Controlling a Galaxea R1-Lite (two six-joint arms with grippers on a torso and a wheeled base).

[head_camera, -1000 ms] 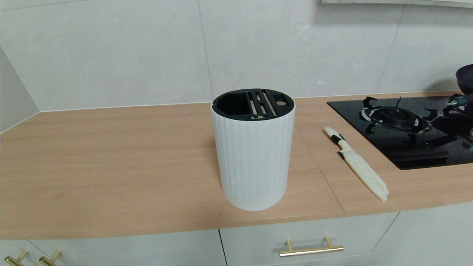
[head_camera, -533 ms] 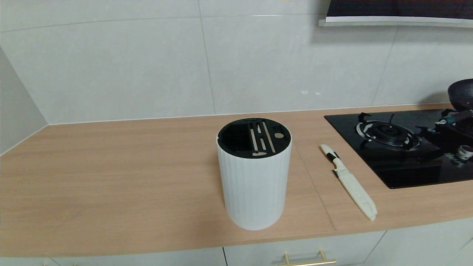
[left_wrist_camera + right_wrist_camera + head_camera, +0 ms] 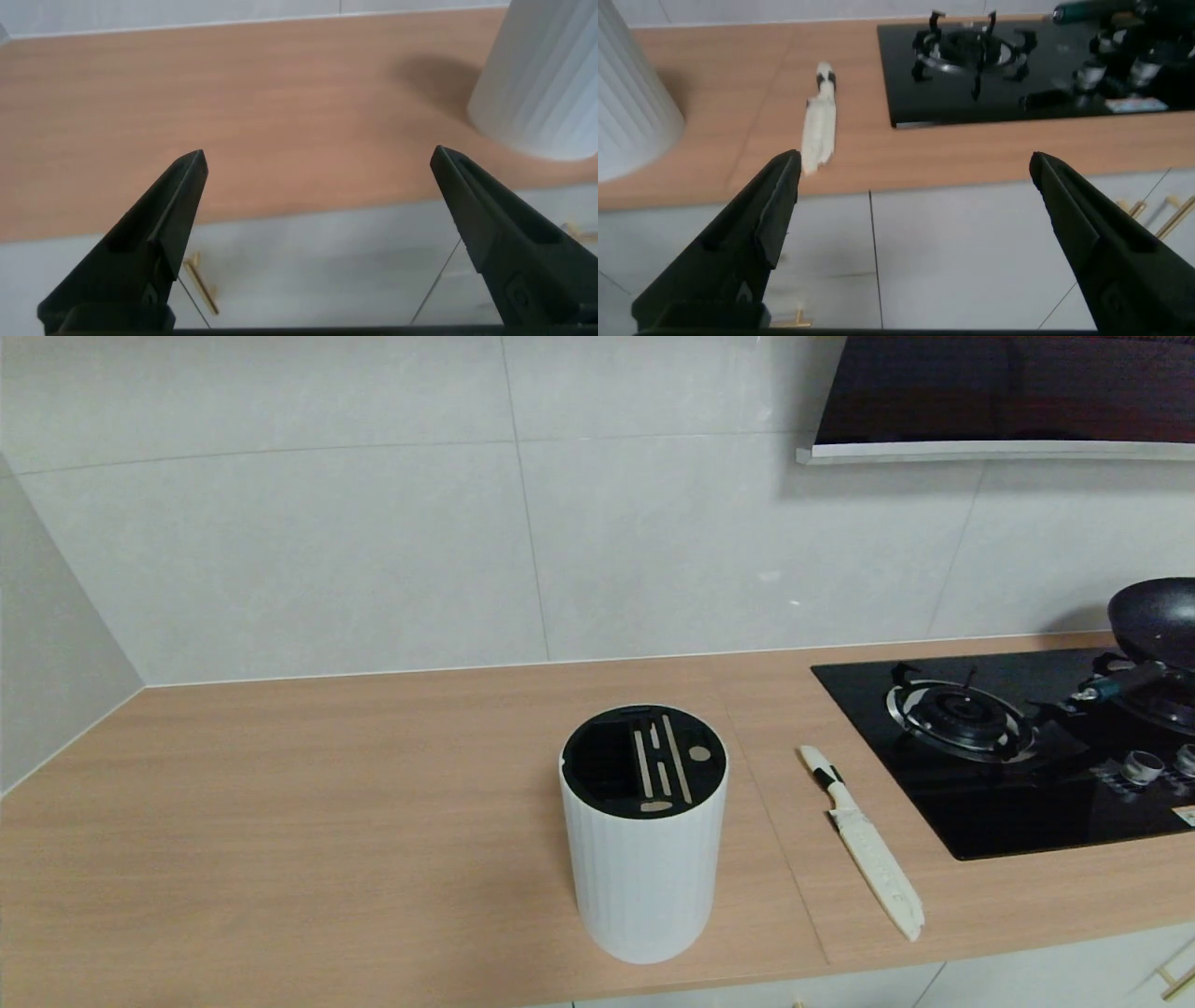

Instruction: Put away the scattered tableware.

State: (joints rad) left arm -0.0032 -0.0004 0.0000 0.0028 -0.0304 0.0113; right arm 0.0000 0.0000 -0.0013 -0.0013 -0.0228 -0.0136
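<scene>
The counter (image 3: pixel 327 803) carries a slotted holder (image 3: pixel 644 868) standing upright and, apart to its right, a white knife (image 3: pixel 864 845) lying flat, with nothing picked up yet. The left pincer (image 3: pixel 316 159) and right pincer (image 3: pixel 913 161) both gape wide before the counter's front edge. The right, nearer the knife, likely must reach over its handle next.

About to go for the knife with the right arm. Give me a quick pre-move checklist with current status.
1. Knife lying flat on the countertop, nothing touching it: ok.
2. Knife holder upright, no handle sticking out of its slots: ok.
3. Right end effector open: ok.
4. Right end effector above the knife: not ok, it sits before the countertop's front edge.
5. Left end effector open, apart from the knife holder: ok.
6. Which way the blade's edge faces: cannot tell.
</scene>
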